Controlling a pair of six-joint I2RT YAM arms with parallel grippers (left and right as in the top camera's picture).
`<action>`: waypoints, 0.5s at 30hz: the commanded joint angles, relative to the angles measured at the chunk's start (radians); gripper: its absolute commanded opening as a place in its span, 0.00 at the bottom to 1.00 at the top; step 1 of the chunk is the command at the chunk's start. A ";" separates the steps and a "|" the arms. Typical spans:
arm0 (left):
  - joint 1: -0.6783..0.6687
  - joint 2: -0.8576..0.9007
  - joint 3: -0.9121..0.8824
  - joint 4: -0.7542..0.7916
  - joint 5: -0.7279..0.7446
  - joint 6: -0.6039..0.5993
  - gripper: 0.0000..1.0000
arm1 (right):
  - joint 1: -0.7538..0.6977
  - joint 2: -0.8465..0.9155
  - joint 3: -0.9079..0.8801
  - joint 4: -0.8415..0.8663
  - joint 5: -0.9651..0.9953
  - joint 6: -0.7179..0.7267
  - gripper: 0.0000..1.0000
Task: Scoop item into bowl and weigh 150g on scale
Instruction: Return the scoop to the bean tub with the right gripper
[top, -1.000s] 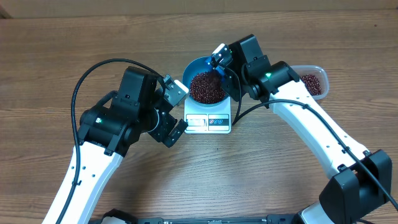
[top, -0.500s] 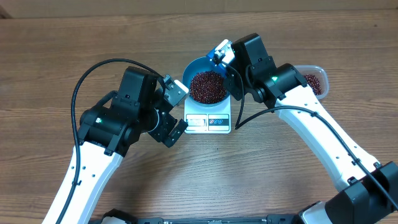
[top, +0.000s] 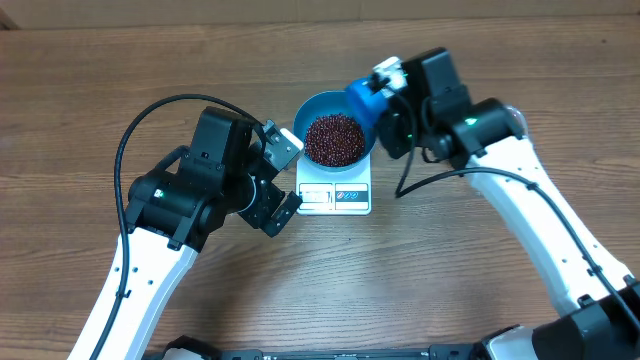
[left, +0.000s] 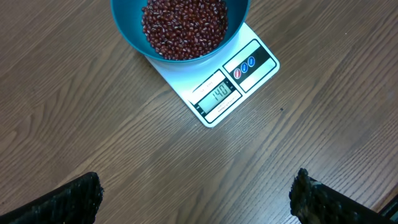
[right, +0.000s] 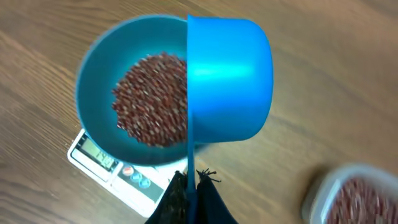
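Observation:
The blue bowl (top: 306, 112) stands on the white scale (top: 334, 197) and holds a heap of red-brown beans (top: 334, 138). My right gripper (top: 386, 92) is shut on the thin handle of a small blue scoop (top: 362, 99), which hangs over the bowl's right rim. In the right wrist view the scoop (right: 229, 78) shows only its outer side, above my gripper (right: 193, 182); its inside is hidden. My left gripper (top: 289, 181) is open just left of the scale, with nothing between its fingers. In the left wrist view the gripper (left: 198, 194) is seen below the scale (left: 249, 68) and its lit display (left: 216, 94).
A clear tub (right: 356, 194) with more beans sits on the table to the right of the scale, at the lower right of the right wrist view. The right arm covers it from overhead. A black cable loops above the left arm (top: 180, 200).
My right gripper has carried the scoop from over the beans in the bowl rightward to the bowl's right rim. The left arm has not moved.

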 joint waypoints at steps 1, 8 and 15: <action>-0.001 -0.006 0.024 -0.001 0.010 -0.014 1.00 | -0.069 -0.091 0.033 -0.052 -0.021 0.070 0.04; -0.001 -0.006 0.024 -0.001 0.010 -0.014 1.00 | -0.184 -0.166 0.033 -0.198 0.063 0.070 0.04; -0.001 -0.006 0.024 -0.001 0.010 -0.014 1.00 | -0.251 -0.147 0.000 -0.208 0.205 0.073 0.04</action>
